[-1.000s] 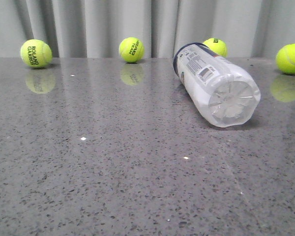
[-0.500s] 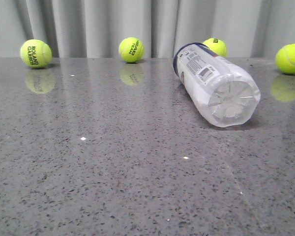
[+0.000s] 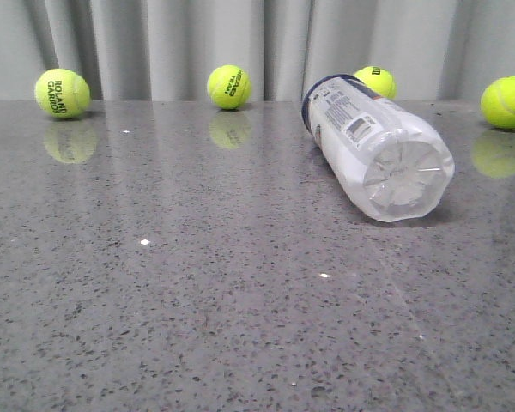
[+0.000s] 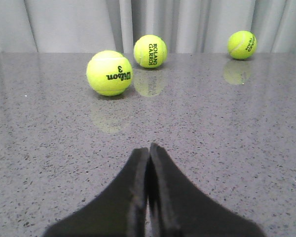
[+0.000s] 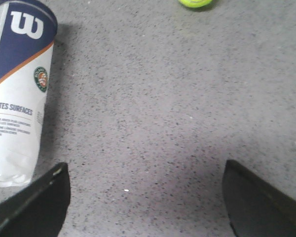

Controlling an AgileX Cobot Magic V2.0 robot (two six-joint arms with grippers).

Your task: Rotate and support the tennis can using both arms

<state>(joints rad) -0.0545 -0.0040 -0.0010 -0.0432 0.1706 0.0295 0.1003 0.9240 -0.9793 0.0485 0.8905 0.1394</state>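
I find the left gripper [image 4: 148, 163] at the bottom centre of its wrist view, fingers pressed together, nothing between them, low over the table [image 3: 197, 326]. The right gripper [image 5: 145, 197] shows at the lower corners of its wrist view, fingers spread wide, also holding nothing. Neither arm appears in the front view.

The can [image 3: 378, 146] lies on its side right of centre in the front view, ridged base toward the camera and lower right, navy rim toward the curtain [image 3: 154, 43]. In the right wrist view it [image 5: 19, 94] runs down the left edge, its base end just beside the left finger [image 5: 34, 205]; I cannot tell whether they touch.

Farther back, balls [image 3: 62, 93] line the table's far edge across the upper frame; one [image 4: 109, 72] sits nearer the left gripper, upper left of its view.

Judgement: the approach step is in hand, nothing gripped. Next, the right gripper needs centring around the can body; the left needs opening and bringing across to steady the turn.
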